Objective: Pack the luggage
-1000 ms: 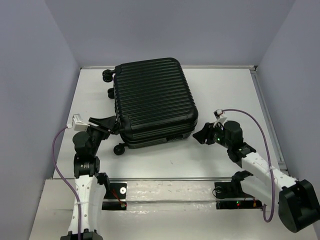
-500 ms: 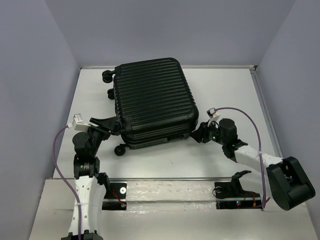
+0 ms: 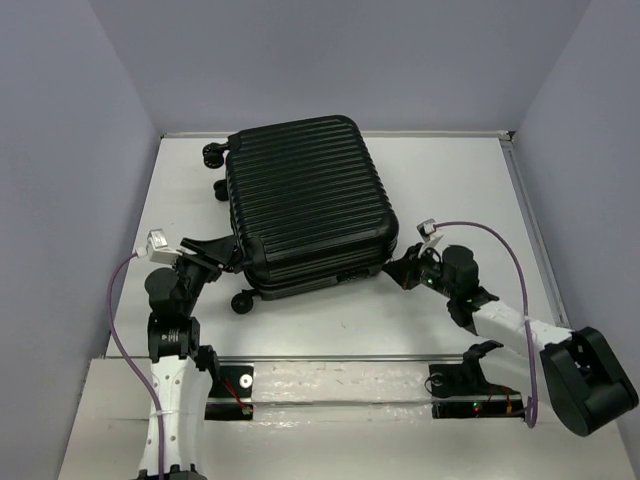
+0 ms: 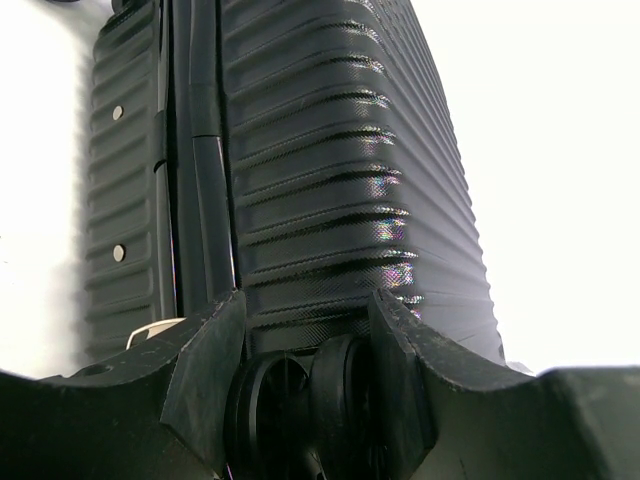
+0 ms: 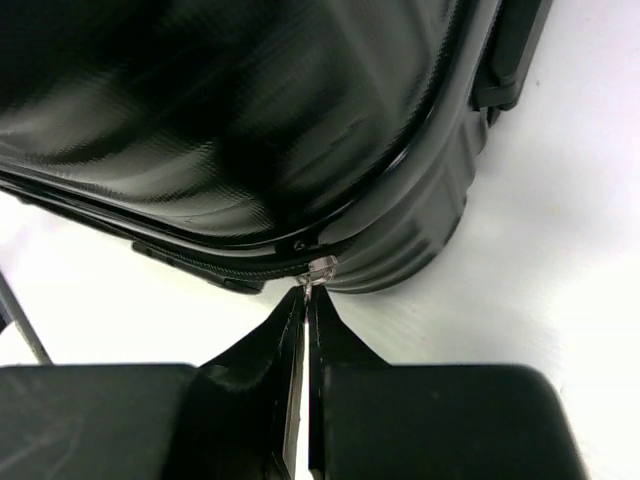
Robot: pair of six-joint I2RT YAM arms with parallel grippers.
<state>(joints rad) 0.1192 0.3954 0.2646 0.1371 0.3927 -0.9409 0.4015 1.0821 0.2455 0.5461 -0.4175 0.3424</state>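
The luggage (image 3: 305, 205), a black ribbed hard-shell suitcase, lies flat and closed on the white table (image 3: 450, 190). My left gripper (image 3: 217, 250) is at its near-left corner. In the left wrist view the fingers (image 4: 205, 360) clamp a double caster wheel (image 4: 300, 395) of the luggage (image 4: 330, 170). My right gripper (image 3: 402, 268) is at the near-right corner. In the right wrist view its jaws (image 5: 308, 297) are shut on the small metal zipper pull (image 5: 321, 268) on the zip seam of the luggage (image 5: 250, 110).
Three more caster wheels show, at the far left (image 3: 212, 153), just below it (image 3: 222, 187) and at the near left (image 3: 243, 298). Grey walls enclose the table on three sides. A raised rail (image 3: 528, 215) runs along its right edge. Purple cables (image 3: 118, 330) loop off both arms.
My right arm reached in toward the luggage's near-right corner and its jaws closed on the zipper pull. The left gripper stays on the wheel, barely shifted.
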